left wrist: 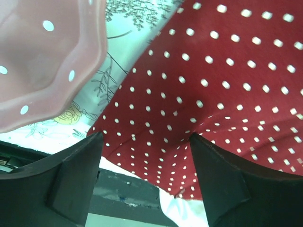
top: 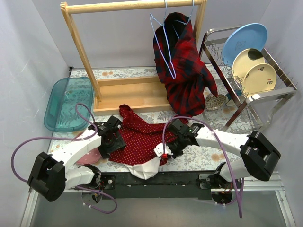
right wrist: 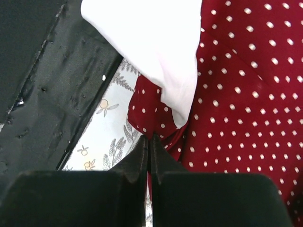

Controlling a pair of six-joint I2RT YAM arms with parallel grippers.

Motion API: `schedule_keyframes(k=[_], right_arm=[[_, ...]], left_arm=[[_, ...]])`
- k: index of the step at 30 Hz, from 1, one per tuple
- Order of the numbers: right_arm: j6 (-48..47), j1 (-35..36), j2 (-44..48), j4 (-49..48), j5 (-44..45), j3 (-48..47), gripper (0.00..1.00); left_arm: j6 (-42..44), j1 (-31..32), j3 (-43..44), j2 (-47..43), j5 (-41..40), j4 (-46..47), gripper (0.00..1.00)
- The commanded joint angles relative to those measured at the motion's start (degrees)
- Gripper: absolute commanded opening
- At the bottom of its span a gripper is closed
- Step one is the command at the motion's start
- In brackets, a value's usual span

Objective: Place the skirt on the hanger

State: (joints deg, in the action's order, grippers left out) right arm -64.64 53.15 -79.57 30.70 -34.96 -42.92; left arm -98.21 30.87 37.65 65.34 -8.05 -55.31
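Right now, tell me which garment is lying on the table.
The red skirt with white dots, spread flat near the front edge; the dark plaid garment hangs from the wooden rack instead.
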Motion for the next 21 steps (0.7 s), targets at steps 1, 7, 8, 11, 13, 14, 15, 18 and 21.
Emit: schedule_keyframes(k=[1,7,8,11,13,14,15,18,21], right_arm=[[0.1,-2.9,4.5,2.3,-2.0,-1.8,0.01],[0.3,-8.5,11.0,3.2,-2.5,-2.8,0.01],[0.6,-8.8,11.4,3.1,-2.5,-2.8,0.01],[0.9,-9.9,11.5,3.1,-2.2,-2.9,0.01],[1.6,-10.9,11.1,2.7,-1.3,-3.0,0.01],[2.0,-11.3,11.0,2.6,-1.2,-3.4,0.01],[2.9,-11.7,10.7,1.9,-0.4,-3.6,0.01],[5.2,-13.5,10.2,0.4,0.9,-4.4,0.01],[6.6,-15.4,9.1,-0.5,1.3,-4.9,0.01]], left_arm=[[-1.8,0.4,-0.9,1.6,-2.1,0.6,0.70],[-1.7,0.4,-1.1,-1.3,-0.1,0.7,0.70],[-1.5,0.4,-1.0,-1.9,1.1,0.6,0.75],[-1.2,0.4,0.1,-4.5,2.5,0.3,0.83],[-1.1,0.4,0.5,-5.7,3.2,-0.5,0.85],[-1.2,0.4,0.3,-7.1,3.5,-0.7,0.86],[-1.5,0.4,-0.1,-7.5,4.7,-0.7,0.86],[-2.0,0.4,-3.1,-7.9,7.6,-0.1,0.85],[-2.8,0.8,-5.9,-8.4,11.0,1.7,0.81]])
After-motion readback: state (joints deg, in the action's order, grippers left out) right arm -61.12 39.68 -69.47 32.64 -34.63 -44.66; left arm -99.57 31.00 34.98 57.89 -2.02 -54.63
